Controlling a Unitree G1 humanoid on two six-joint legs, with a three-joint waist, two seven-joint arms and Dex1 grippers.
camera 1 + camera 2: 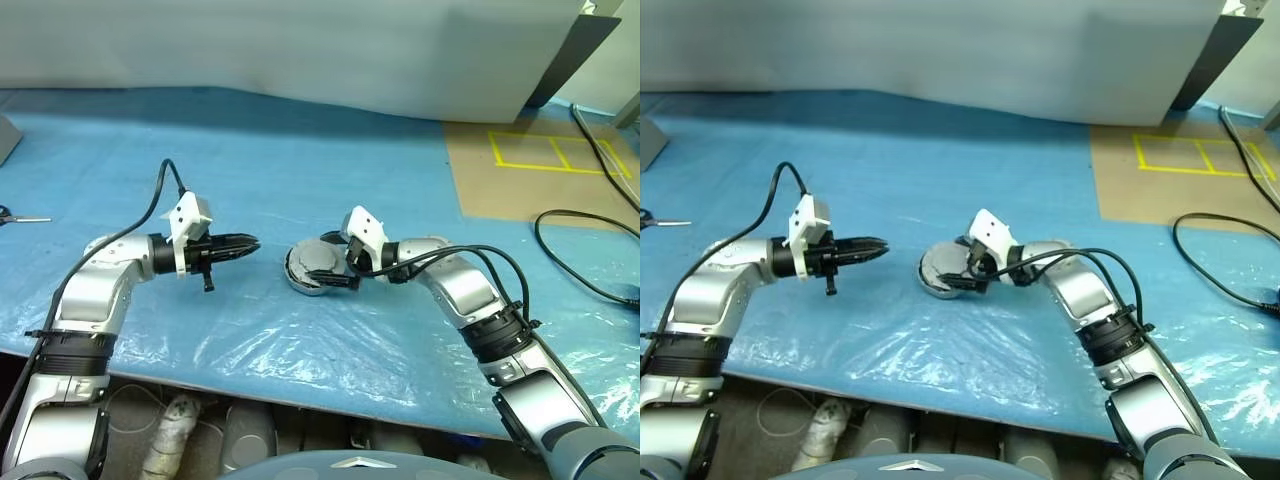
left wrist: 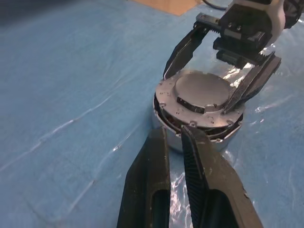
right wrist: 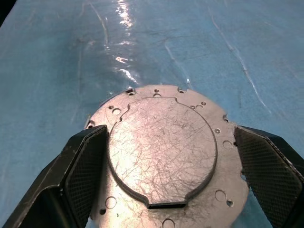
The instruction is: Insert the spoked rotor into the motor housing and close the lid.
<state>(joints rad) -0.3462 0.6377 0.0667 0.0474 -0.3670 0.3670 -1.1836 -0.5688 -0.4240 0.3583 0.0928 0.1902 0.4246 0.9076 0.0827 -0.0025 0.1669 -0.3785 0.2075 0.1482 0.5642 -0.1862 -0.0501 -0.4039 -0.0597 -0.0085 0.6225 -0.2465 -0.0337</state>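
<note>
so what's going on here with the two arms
A two-armed robot is putting a motor together on a table covered in blue plastic sheet. The flat round grey metal lid already sits on the round silver-rimmed motor housing, slightly tilted, not fully seated. The right tool has its fingers open either side of the lid. The left tool, shut, is off to the side, pointing at it.

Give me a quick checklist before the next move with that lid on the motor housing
1. Lid on motor housing: ok, it sits on top.
2. Lid seated flush: not ok, left wrist view shows it tilted, with a gap on one side.
3. Right gripper open around lid: ok, fingers spread either side.
4. Right fingers touching lid: cannot tell.
5. Left gripper out of the way: ok, shut, apart from the housing.
6. Rotor inside: cannot tell, lid hides it.
</note>
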